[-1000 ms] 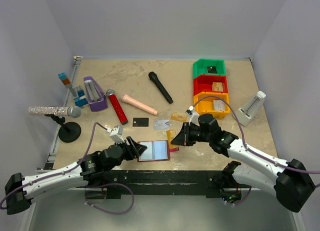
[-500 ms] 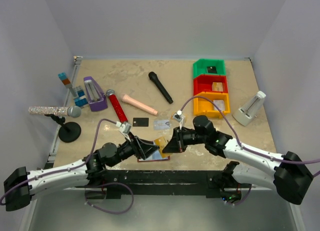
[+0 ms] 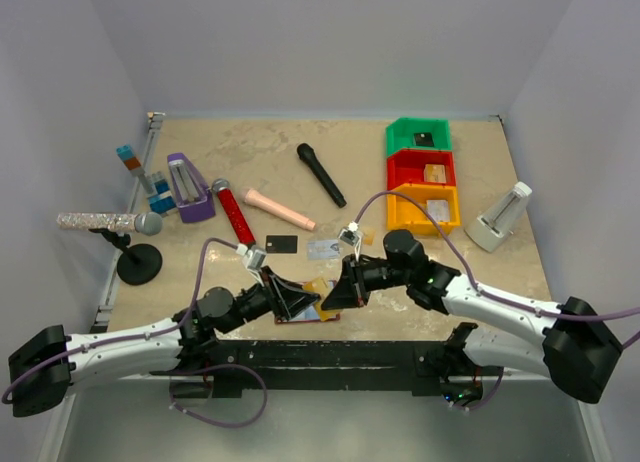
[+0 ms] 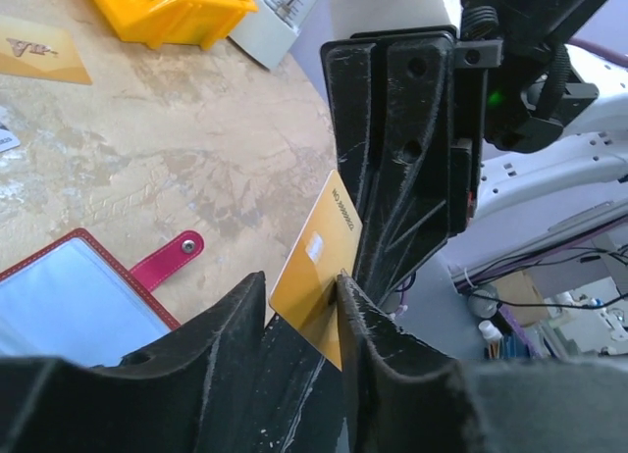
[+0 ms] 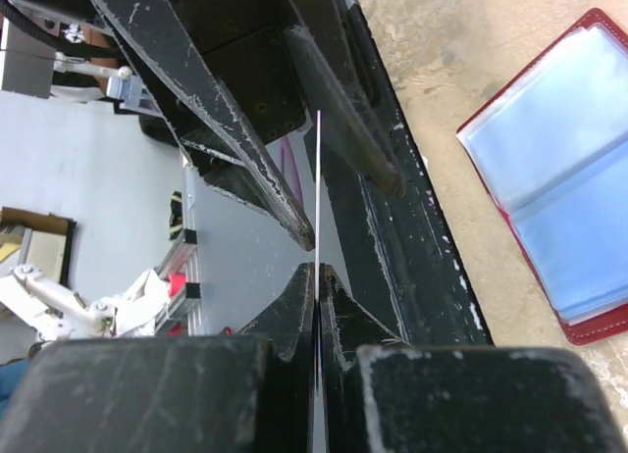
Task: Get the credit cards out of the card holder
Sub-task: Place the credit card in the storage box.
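The dark red card holder lies open near the table's front edge, pale blue sleeves up, red tab to its right. It also shows in the right wrist view and, mostly covered, in the top view. My right gripper is shut on a tan-gold card, held on edge above the holder. My left gripper is open with its jaws either side of that card, which touches the right finger. A black card, a silver card and another gold card lie on the table.
A red microphone, a pink cylinder and a black microphone lie behind the cards. Green, red and yellow bins stand at the back right beside a white stand. A purple metronome and a microphone on a stand are at the left.
My right gripper has moved left with the gold card. My left gripper has moved right over the holder, so the card now stands between its open jaws.
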`<control>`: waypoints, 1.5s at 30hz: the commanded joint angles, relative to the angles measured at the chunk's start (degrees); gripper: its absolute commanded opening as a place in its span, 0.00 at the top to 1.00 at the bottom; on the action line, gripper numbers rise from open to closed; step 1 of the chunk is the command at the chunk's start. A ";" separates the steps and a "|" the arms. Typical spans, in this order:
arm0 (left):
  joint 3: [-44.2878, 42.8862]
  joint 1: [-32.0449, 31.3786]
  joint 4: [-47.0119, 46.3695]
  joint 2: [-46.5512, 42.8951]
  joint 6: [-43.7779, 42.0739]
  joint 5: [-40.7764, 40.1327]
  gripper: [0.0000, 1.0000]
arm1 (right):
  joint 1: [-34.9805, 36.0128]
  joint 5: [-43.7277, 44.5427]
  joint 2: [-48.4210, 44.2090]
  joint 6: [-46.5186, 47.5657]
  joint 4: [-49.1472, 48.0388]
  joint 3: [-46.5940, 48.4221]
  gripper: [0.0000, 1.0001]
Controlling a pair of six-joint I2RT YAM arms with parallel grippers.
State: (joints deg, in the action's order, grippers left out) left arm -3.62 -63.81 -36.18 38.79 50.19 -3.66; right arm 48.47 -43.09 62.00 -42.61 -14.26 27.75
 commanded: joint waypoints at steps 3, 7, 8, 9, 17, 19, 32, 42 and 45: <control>1.15 0.00 -6.71 -0.81 -0.45 1.11 0.76 | 0.31 -5.86 0.76 2.09 -2.53 2.92 1.00; 2.21 0.00 -7.93 -1.43 -0.27 0.33 1.00 | 0.22 -5.35 0.15 3.58 1.07 3.63 0.88; 2.39 0.00 -8.02 -1.69 0.25 -0.46 1.00 | 0.22 -3.60 -0.73 3.85 2.38 3.63 0.73; 2.82 0.00 -8.29 -1.78 1.47 -1.86 1.00 | 0.14 -1.40 -1.52 3.76 3.35 3.28 0.60; 6.95 0.00 -14.42 -1.00 10.97 -15.30 1.00 | 0.05 12.40 -7.59 -3.52 -4.44 -2.95 0.39; 7.57 0.00 -16.80 -0.73 12.47 -17.86 1.00 | 0.05 14.43 -7.77 -5.72 -7.35 -4.45 0.40; 8.71 0.00 -29.11 4.01 12.73 -19.98 1.00 | 0.05 16.46 -3.20 -16.19 -35.38 -10.78 0.44; 10.03 0.00 -29.82 4.46 13.70 -20.33 1.00 | -0.04 16.11 -9.08 -12.50 -32.77 -10.52 0.40; 9.77 0.00 -29.65 4.89 13.79 -19.81 1.00 | -0.21 17.07 -10.40 -11.79 -30.13 -10.17 0.40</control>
State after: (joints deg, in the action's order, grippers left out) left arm -2.96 -63.81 -62.15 43.59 63.48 -22.98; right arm 48.42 -27.90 53.65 -56.73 -45.63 16.80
